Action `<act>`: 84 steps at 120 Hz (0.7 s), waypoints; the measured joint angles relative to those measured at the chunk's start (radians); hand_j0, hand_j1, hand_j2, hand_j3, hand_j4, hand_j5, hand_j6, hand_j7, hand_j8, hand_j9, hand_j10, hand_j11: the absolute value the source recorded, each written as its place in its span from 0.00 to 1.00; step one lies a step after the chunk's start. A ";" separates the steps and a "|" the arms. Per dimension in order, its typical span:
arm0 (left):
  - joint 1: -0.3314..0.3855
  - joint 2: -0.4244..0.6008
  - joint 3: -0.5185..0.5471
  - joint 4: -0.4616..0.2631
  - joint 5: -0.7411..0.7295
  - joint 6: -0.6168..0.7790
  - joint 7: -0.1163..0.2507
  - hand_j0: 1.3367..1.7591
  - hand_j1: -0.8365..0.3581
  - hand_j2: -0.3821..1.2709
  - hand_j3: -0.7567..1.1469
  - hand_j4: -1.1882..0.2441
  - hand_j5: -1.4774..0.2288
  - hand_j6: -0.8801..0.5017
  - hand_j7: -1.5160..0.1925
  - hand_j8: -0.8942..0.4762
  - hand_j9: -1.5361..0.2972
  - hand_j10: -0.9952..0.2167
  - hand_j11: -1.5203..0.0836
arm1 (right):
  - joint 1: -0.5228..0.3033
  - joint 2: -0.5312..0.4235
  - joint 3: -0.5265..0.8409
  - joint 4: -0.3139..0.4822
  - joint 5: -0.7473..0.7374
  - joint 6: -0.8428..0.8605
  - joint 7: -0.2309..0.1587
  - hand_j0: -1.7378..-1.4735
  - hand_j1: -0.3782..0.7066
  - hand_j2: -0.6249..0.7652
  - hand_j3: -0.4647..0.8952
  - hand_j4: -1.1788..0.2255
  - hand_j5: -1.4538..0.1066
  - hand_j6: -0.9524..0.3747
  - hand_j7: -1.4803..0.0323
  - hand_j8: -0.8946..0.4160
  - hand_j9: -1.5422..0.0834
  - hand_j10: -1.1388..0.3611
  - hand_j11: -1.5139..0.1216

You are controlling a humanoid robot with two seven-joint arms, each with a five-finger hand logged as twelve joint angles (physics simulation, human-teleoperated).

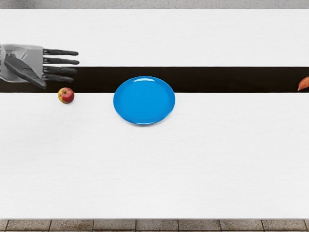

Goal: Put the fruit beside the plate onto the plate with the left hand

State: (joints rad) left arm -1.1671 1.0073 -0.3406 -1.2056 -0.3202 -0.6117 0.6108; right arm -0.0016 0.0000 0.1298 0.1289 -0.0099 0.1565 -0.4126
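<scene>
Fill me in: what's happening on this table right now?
The left hand hovers near the table's left edge, fingers stretched out and holding nothing. The apple lies just below it in the picture, left of the blue plate and apart from it, not yet picked up. A reddish thing shows at the right edge, cut off. The right arm is out of view.

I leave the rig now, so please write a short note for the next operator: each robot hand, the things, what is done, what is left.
Left robot hand: open, fingers straight, holding nothing, up-left of the apple in the picture, not touching it.
Right robot hand: not in view.
Apple: on the table, left of the blue plate, apart from it.
Orange-red thing at right edge, cut off.
Done: nothing yet.
Left: grasp the apple, lift it, set it on the plate.
</scene>
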 joint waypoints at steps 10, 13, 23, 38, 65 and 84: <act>-0.002 0.000 0.000 -0.015 0.000 0.000 0.000 0.76 0.98 0.23 0.40 0.82 0.85 0.63 0.88 0.64 0.83 0.81 0.94 | 0.001 0.000 -0.001 0.000 -0.001 0.000 0.000 0.30 0.03 0.45 0.34 0.84 0.93 0.72 0.98 0.68 0.95 0.76 0.93; -0.002 -0.002 0.000 -0.018 0.000 0.000 0.000 0.76 0.98 0.23 0.40 0.82 0.85 0.63 0.88 0.64 0.83 0.81 0.94 | 0.002 0.000 -0.001 0.000 -0.002 0.000 0.000 0.30 0.03 0.45 0.34 0.84 0.93 0.72 0.98 0.68 0.95 0.76 0.93; -0.007 -0.003 -0.003 -0.027 0.024 0.000 0.000 0.76 0.98 0.23 0.40 0.82 0.85 0.63 0.88 0.64 0.83 0.81 0.94 | 0.005 0.000 -0.002 0.000 -0.005 0.000 0.000 0.30 0.03 0.45 0.34 0.84 0.93 0.72 0.98 0.68 0.95 0.76 0.93; -0.058 -0.012 -0.009 -0.067 0.231 0.002 0.000 0.76 0.98 0.23 0.40 0.82 0.85 0.63 0.88 0.64 0.83 0.81 0.94 | 0.006 0.000 -0.002 0.000 -0.007 0.000 0.000 0.30 0.03 0.45 0.34 0.84 0.93 0.72 0.98 0.68 0.95 0.76 0.93; -0.037 -0.090 0.035 -0.260 0.795 0.372 0.000 0.76 0.98 0.23 0.40 0.82 0.85 0.62 0.87 0.64 0.83 0.81 0.93 | 0.008 0.000 -0.002 0.000 -0.007 -0.001 0.000 0.30 0.03 0.45 0.34 0.84 0.93 0.72 0.98 0.68 0.95 0.76 0.93; 0.028 -0.183 0.070 -0.278 1.008 0.564 0.000 0.76 0.97 0.23 0.40 0.81 0.84 0.61 0.87 0.63 0.82 0.80 0.93 | 0.008 0.000 -0.002 0.000 -0.008 -0.002 0.000 0.30 0.03 0.45 0.34 0.84 0.93 0.72 0.98 0.68 0.95 0.76 0.93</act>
State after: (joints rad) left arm -1.1388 0.8239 -0.2706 -1.4834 0.6877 -0.0477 0.6109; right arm 0.0061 0.0000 0.1274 0.1289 -0.0175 0.1550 -0.4126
